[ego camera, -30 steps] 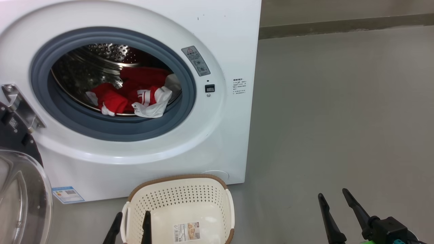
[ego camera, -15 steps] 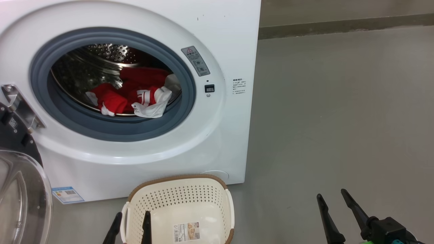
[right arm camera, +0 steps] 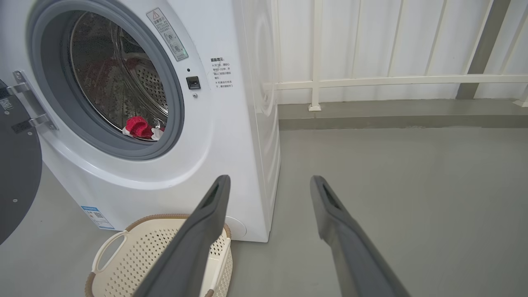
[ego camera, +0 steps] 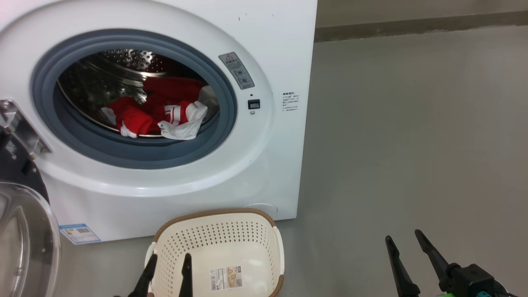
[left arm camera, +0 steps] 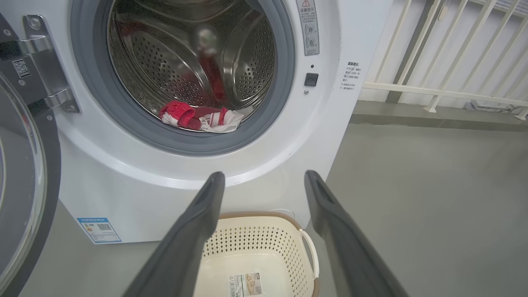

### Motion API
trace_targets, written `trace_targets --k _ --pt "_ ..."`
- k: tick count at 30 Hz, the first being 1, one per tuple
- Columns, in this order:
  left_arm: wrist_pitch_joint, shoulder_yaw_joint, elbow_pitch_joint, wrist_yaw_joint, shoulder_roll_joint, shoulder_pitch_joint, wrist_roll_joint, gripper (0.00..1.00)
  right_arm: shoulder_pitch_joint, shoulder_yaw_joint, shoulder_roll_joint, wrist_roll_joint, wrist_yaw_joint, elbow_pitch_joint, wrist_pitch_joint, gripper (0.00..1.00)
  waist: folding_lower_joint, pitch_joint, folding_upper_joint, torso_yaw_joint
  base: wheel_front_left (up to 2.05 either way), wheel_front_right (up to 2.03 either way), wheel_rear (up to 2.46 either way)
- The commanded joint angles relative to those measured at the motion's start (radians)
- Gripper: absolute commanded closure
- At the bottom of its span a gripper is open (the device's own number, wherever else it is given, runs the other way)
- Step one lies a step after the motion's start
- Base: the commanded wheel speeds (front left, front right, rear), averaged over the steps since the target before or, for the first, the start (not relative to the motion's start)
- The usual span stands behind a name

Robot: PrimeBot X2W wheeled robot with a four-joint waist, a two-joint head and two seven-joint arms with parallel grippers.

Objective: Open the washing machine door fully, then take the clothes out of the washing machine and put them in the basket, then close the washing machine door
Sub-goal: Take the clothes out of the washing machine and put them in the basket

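Note:
The washing machine (ego camera: 264,49) stands with its door (ego camera: 20,231) swung wide open at the left, glass bowl facing out. Red and white clothes (ego camera: 161,113) lie at the front of the steel drum, also seen as clothes (left arm camera: 198,117) in the left wrist view. The cream basket (ego camera: 214,251) sits empty on the floor in front of the machine. My left gripper (ego camera: 169,258) is open, high above the basket, nothing between its fingers. My right gripper (ego camera: 403,237) is open over bare floor at the right.
Grey floor (ego camera: 412,144) stretches to the right of the machine. A white railing (right arm camera: 392,80) and a low kerb run along the back. The door hinge (ego camera: 18,123) sticks out at the left of the opening.
My left gripper has barely moved. The head view has shifted slightly. My right gripper is where it was.

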Motion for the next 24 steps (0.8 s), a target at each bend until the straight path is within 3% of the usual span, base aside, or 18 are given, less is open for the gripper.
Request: trace_targets --k 1,7,15,24 --pt "-0.01 0.023 -0.013 -0.008 0.001 -0.06 0.002 0.0 -0.023 0.025 -0.012 -0.009 0.003 -0.026 -0.006 0.0 0.0 0.011 0.0 -0.003 0.0 0.0 0.0" --pt "-0.031 -0.005 0.074 -0.016 -0.016 -0.161 -0.002 0.0 -0.051 0.023 -0.012 -0.02 0.003 -0.046 -0.006 0.0 0.0 0.092 0.0 -0.018 0.0 0.0 0.0" --pt "-0.044 -0.024 0.3 -0.024 -0.033 -0.38 -0.011 0.0 -0.116 0.027 -0.023 -0.005 0.003 -0.075 -0.006 0.0 0.0 0.23 0.0 -0.057 0.0 0.0 0.0" --pt "-0.012 0.015 0.563 -0.074 -0.014 -0.633 -0.067 0.0 -0.187 0.033 -0.025 0.02 0.003 -0.093 -0.006 0.0 0.0 0.356 0.0 -0.116 0.0 0.0 0.0"
